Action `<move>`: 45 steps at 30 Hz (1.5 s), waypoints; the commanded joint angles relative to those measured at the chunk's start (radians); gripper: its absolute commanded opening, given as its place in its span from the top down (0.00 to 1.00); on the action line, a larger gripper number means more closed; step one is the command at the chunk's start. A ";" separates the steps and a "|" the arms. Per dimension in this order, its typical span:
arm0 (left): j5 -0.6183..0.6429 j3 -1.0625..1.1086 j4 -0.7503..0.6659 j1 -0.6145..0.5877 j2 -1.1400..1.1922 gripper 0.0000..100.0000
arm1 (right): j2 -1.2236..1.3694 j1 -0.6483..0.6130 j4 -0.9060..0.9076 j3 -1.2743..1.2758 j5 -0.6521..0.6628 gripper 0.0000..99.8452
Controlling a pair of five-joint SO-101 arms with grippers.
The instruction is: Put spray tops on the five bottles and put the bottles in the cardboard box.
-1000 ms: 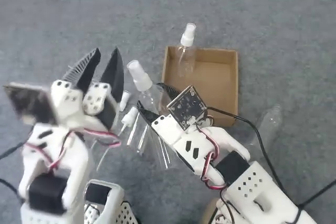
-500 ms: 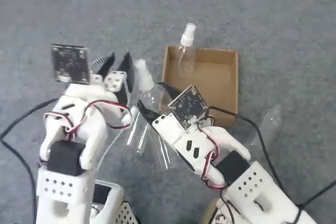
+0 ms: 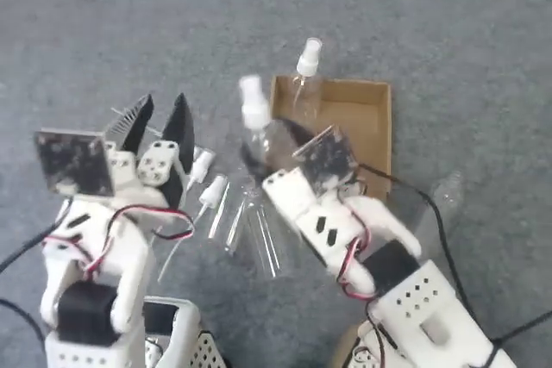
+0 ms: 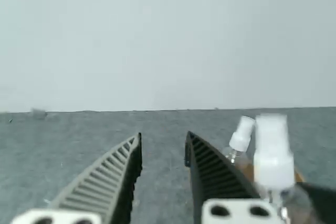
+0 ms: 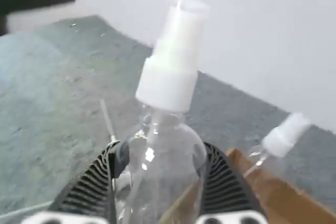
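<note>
My right gripper (image 3: pixel 274 147) is shut on a clear bottle (image 3: pixel 254 102) with a white spray top, held upright just over the near-left edge of the cardboard box (image 3: pixel 373 131). In the right wrist view the bottle (image 5: pixel 172 82) stands between my fingers (image 5: pixel 92 187). A second capped bottle (image 3: pixel 307 71) stands in the box's far-left corner. My left gripper (image 3: pixel 159 122) is open and holds nothing, to the left of the loose spray tops (image 3: pixel 207 187). An uncapped bottle (image 3: pixel 438 202) lies right of the box.
Loose spray tops with long thin tubes (image 3: pixel 250 234) lie on the grey mat between the two arms. The wall rises behind the far table edge. The left wrist view looks past its open fingers (image 4: pixel 207 169) to the boxed bottle's top (image 4: pixel 243 134).
My right gripper has lifted the capped bottle up and toward the box. The left arm swung toward that bottle, then drew back to the left with its fingers open.
</note>
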 commanded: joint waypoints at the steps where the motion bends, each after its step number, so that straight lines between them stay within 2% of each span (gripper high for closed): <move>1: -0.009 0.067 0.028 0.002 -0.035 0.82 | 0.110 0.056 0.002 -0.163 -0.008 0.99; 7: -0.011 0.274 -0.015 0.089 -0.103 0.82 | 0.360 0.067 0.110 -0.450 -0.011 0.99; 13: -0.052 0.392 -0.015 0.207 -0.218 0.72 | 0.568 0.059 0.222 -0.678 -0.014 0.99; 17: -0.057 0.443 -0.043 0.224 -0.261 0.71 | 0.645 0.042 0.312 -0.779 -0.109 0.99; 24: -0.058 0.512 -0.123 0.222 -0.262 0.71 | 0.616 -0.070 0.538 -0.865 -0.120 0.99; 28: -0.058 0.513 -0.121 0.222 -0.262 0.71 | 0.536 -0.074 0.601 -0.862 -0.118 0.99; 41: -0.058 0.513 -0.114 0.230 -0.265 0.71 | 0.478 -0.002 0.671 -0.861 -0.106 0.99; 45: -0.058 0.515 -0.114 0.230 -0.270 0.71 | 0.478 0.096 0.659 -0.864 -0.031 0.99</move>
